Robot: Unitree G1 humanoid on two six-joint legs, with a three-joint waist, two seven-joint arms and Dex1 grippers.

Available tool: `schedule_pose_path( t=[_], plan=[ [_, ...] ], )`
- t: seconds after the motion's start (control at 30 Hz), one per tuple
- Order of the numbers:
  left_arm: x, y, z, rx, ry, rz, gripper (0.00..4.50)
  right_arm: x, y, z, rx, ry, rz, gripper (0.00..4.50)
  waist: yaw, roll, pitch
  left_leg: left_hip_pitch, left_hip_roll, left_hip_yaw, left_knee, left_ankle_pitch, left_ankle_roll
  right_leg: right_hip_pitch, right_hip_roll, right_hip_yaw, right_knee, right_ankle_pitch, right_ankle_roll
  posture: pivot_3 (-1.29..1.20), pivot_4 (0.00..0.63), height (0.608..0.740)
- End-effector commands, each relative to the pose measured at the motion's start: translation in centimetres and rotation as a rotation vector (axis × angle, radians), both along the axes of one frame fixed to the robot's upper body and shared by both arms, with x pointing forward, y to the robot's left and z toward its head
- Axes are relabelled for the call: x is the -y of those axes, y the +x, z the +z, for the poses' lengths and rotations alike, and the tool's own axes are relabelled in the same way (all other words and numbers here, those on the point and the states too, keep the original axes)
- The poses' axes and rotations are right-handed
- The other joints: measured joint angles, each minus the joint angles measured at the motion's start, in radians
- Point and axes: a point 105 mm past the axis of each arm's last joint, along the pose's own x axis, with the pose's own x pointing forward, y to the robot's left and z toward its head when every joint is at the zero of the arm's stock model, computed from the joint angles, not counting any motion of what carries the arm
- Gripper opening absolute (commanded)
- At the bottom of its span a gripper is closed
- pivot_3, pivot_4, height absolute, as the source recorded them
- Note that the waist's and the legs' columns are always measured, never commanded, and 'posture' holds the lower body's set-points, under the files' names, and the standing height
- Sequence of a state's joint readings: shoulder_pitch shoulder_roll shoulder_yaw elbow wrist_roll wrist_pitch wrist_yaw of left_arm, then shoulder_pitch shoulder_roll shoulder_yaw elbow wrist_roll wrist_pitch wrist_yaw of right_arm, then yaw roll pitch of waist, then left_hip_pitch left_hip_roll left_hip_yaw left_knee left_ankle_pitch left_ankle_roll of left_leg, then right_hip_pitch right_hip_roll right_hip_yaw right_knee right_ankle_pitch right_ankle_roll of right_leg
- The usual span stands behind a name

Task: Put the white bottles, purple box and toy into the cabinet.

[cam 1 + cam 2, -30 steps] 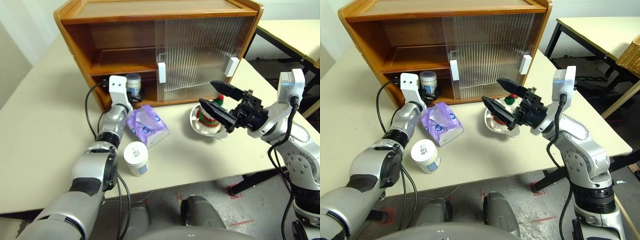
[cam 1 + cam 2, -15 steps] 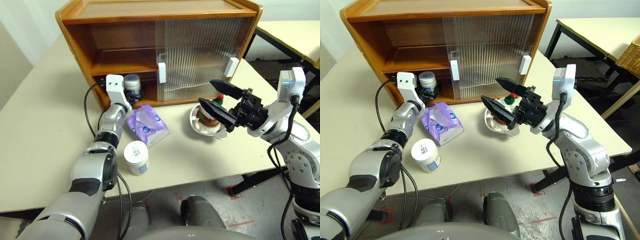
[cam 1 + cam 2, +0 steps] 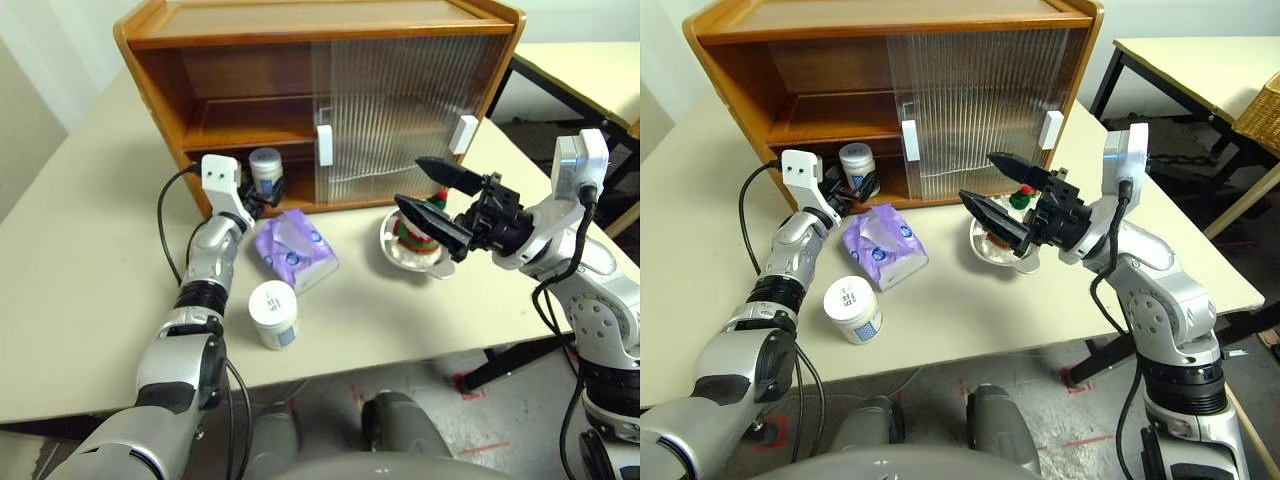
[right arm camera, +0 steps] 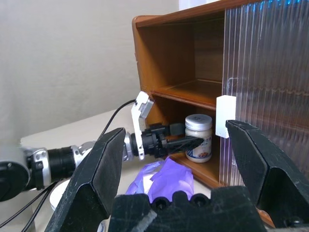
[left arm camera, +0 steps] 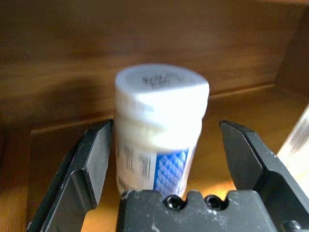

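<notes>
One white bottle (image 3: 265,168) stood on the bottom shelf of the cabinet (image 3: 330,40), between the wide-open fingers of the left claw (image 3: 262,196). The other bottle (image 3: 273,314) and the purple box (image 3: 293,250) lay on the worktop (image 3: 80,270) in front of the cabinet, nearer the left arm. The right claw (image 3: 432,200), open wide, hung over the toy (image 3: 425,232).

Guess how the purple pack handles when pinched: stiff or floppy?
Probably floppy: the purple pack looks crinkled and lies slumped on the table. Likely light, so it may slide when nudged. Its glossy wrap could slip between fingers.
</notes>
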State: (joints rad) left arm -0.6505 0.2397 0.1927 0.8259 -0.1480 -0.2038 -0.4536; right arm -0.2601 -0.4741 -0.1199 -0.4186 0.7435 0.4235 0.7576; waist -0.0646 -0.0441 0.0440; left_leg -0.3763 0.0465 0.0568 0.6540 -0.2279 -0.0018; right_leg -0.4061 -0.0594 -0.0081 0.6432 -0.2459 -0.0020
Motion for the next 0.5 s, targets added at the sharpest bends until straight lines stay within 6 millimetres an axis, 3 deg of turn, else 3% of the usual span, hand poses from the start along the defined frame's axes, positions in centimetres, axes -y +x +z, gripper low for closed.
schedule_pose_path(
  t=[0.03, 0.23, 0.27, 0.33, 0.5],
  plan=[
    [-0.6, -0.8, 0.0, -0.011, 0.008, 0.0, 4.49, -0.1, 0.1, -0.2, -0.007, -0.004, 0.009, 4.5, 0.001, 0.0, 0.0, 0.0, 0.0, 0.0, 0.0, 0.0, 0.0, 0.0, 0.0, 0.0, 0.0, 0.0, 0.0, -0.06, 0.0, 0.74],
    [-2.1, -2.3, 0.2, -0.003, 0.016, 0.041, 4.49, -0.1, 0.2, -0.1, -0.005, -0.005, 0.013, 4.5, 0.003, 0.0, 0.0, 0.001, 0.0, 0.0, 0.0, 0.0, -0.001, 0.001, 0.0, 0.0, 0.001, 0.001, -0.001, -0.05, 0.0, 0.74],
    [-2.4, -2.5, 0.2, -0.003, 0.011, 0.054, 4.32, -0.1, 0.2, -0.1, -0.006, -0.005, 0.013, 4.5, 0.003, 0.0, 0.0, 0.001, 0.0, 0.0, 0.0, 0.0, -0.001, 0.001, 0.0, 0.001, 0.001, 0.001, -0.001, -0.05, 0.0, 0.74],
    [-2.9, -2.6, 0.0, -0.008, 0.011, 0.085, 3.87, -0.1, 0.2, -0.1, -0.007, -0.006, 0.015, 4.5, 0.004, 0.0, 0.0, 0.001, 0.0, 0.001, 0.001, 0.0, -0.001, 0.001, 0.0, 0.001, 0.001, 0.001, -0.001, -0.05, 0.0, 0.74],
    [-2.8, -1.8, -0.2, -0.008, 0.012, 0.142, 1.98, -0.2, 0.3, -0.1, -0.006, -0.005, 0.017, 4.5, 0.007, 0.0, 0.0, 0.002, 0.0, 0.001, 0.001, 0.0, -0.001, 0.001, 0.0, 0.001, 0.001, 0.002, -0.001, -0.05, 0.0, 0.74]
  ],
)
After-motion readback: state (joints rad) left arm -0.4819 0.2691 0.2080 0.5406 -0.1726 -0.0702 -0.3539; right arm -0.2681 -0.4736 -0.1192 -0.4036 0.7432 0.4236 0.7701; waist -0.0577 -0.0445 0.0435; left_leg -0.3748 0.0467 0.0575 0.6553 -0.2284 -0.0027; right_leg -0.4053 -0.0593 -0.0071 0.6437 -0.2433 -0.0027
